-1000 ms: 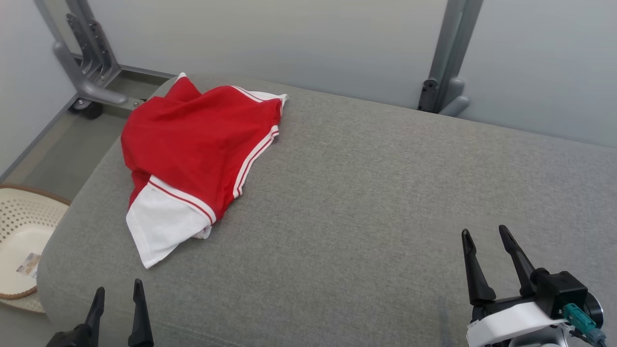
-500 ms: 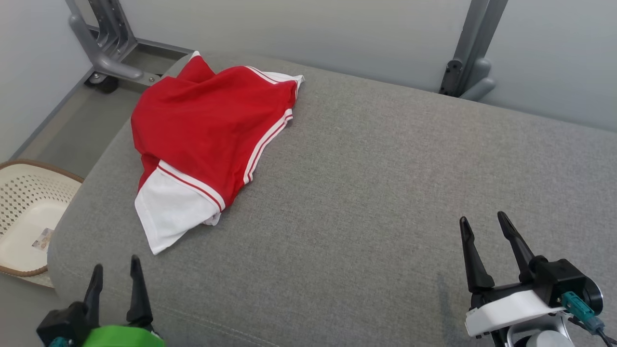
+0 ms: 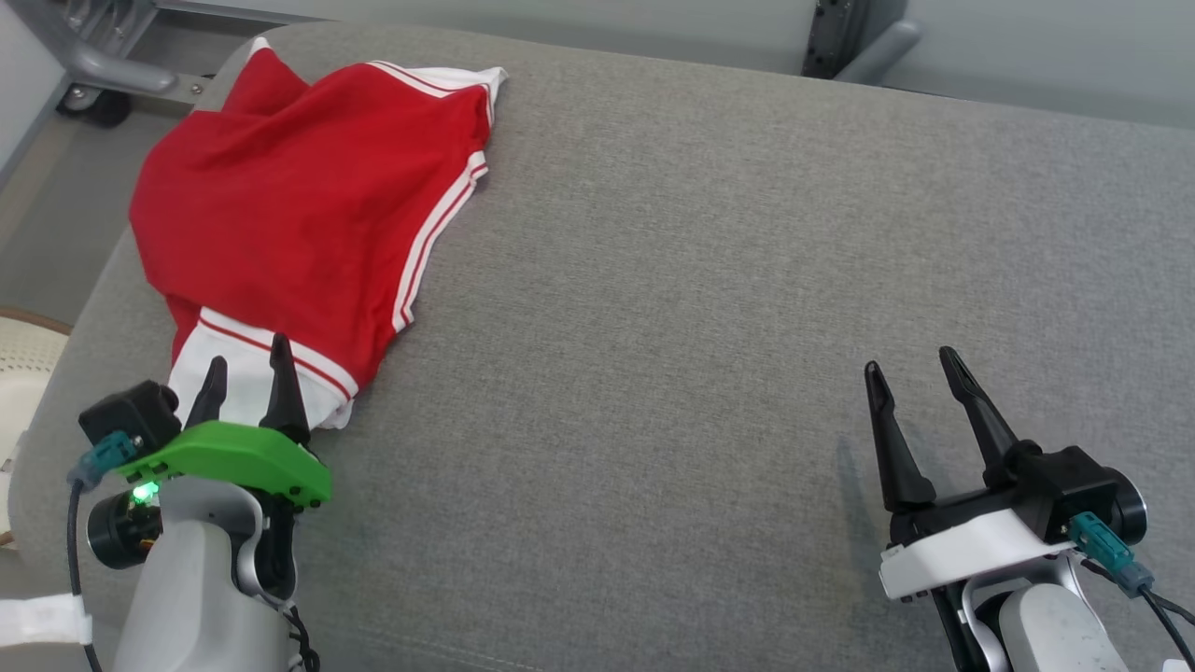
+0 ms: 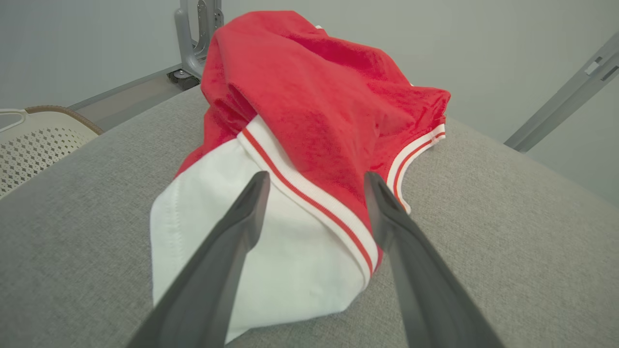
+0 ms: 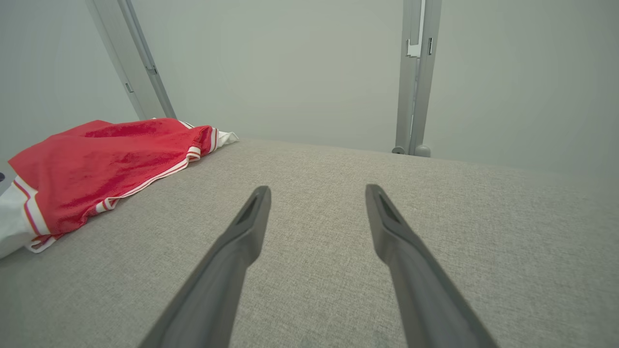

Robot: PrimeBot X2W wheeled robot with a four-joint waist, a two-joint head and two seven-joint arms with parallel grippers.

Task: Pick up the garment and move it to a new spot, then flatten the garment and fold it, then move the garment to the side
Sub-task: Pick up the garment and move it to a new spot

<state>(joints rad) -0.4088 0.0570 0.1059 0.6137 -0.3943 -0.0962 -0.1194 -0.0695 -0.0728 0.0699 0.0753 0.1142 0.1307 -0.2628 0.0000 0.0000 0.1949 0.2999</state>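
Lying crumpled at the far left corner of a grey cushioned surface [image 3: 709, 280], a red garment [image 3: 299, 196] with white trim has its white panel turned toward the near edge. The robot's left gripper [image 3: 248, 350] is at that near end of the cloth, its two dark fingers spread wide apart and pointing at the white panel and the red-and-white striped band. In the left wrist view the fingers frame the band on either side and clasp nothing; whether their tips touch the cloth cannot be told. The right gripper [image 3: 910, 359] hangs over bare grey fabric at the near right, well apart from the garment, its fingers equally wide and empty. A cream perforated basket [image 4: 34, 140] sits low beside the surface's left edge, and grey metal frame legs [image 5: 416, 77] stand against the pale wall behind.
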